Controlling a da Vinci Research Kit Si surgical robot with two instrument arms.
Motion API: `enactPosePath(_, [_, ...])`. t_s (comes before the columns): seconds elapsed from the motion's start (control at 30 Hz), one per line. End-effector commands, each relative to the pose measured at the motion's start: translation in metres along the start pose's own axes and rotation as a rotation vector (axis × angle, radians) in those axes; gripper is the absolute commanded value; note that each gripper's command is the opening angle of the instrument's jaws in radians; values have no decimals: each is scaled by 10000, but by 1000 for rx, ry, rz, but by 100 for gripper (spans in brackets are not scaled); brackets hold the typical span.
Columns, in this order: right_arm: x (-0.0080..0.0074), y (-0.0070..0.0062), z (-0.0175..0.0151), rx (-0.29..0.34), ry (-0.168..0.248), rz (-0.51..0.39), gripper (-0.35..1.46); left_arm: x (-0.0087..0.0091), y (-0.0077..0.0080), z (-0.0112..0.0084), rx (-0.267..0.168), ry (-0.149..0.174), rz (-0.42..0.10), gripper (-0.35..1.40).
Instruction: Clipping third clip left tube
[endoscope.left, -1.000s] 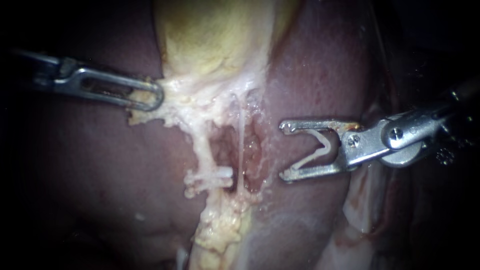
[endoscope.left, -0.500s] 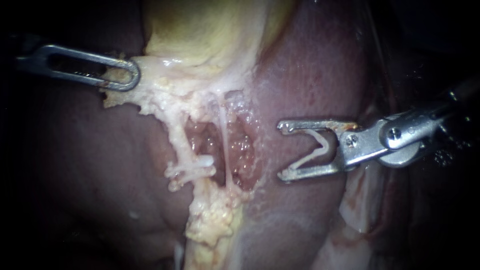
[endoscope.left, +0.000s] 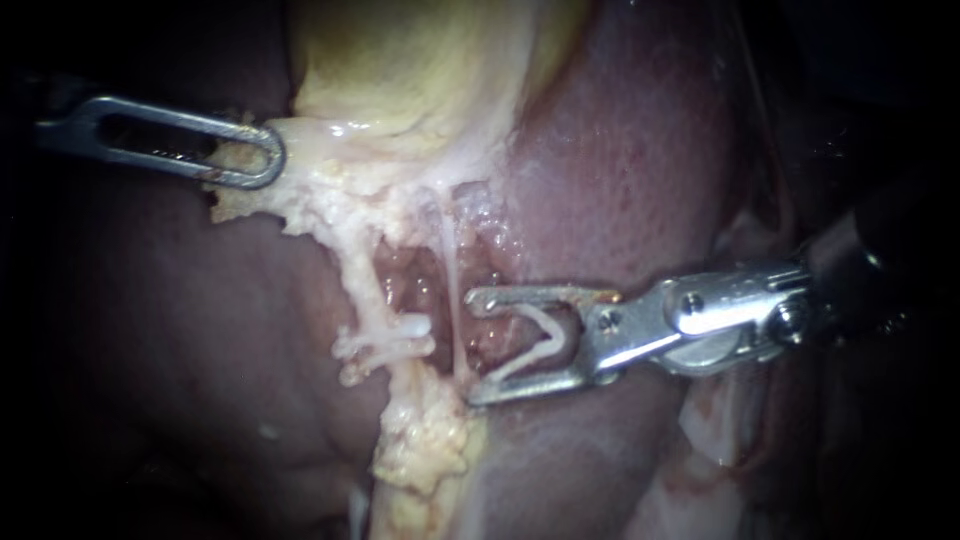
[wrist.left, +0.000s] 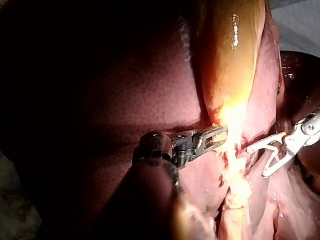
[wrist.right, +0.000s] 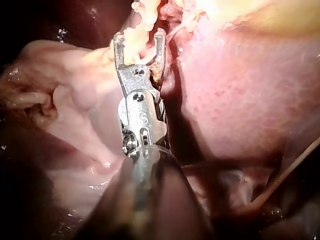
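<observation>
My left instrument (endoscope.left: 262, 160) comes in from the left, its slotted jaws shut on the pale edge of the gallbladder (endoscope.left: 420, 70), holding it taut; the left wrist view shows the same grip (wrist.left: 218, 134). Below it the left tube (endoscope.left: 358, 275) runs downward with white clips (endoscope.left: 388, 342) across it. A thinner tube (endoscope.left: 452, 285) hangs to its right. My right instrument (endoscope.left: 470, 348) holds a white V-shaped clip (endoscope.left: 535, 340) between its wide-set jaws, with the tips just right of the thin tube. In the right wrist view these jaws (wrist.right: 139, 42) straddle pale tissue.
Dark red liver (endoscope.left: 640, 170) lies on both sides of the dissected pocket (endoscope.left: 410, 285). Yellow fatty tissue (endoscope.left: 425, 440) trails down below the clips. Pale folded tissue (endoscope.left: 720, 420) lies under the right instrument's shaft.
My right instrument has moved left and down with its clip, and its jaw tips now reach the thin tube. Earlier, the left instrument drew the gallbladder edge leftward; it has held still since.
</observation>
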Motion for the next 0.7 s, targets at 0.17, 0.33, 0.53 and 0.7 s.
enactPosePath(0.17, [-14, 11, 20, 4, 4, 20, 50, -1, 1, 0, -1, -2, 0, -35])
enactPosePath(0.33, [-26, 22, 24, -1, 9, 22, 50, -2, 1, 1, -2, -3, 0, -35])
enactPosePath(0.53, [-31, 33, 21, -3, 35, 43, 50, -2, 1, 2, -3, -5, 0, -35])
enactPosePath(0.7, [-32, 37, 22, 13, 58, 46, 50, -3, 2, 2, -3, -5, 0, -35])
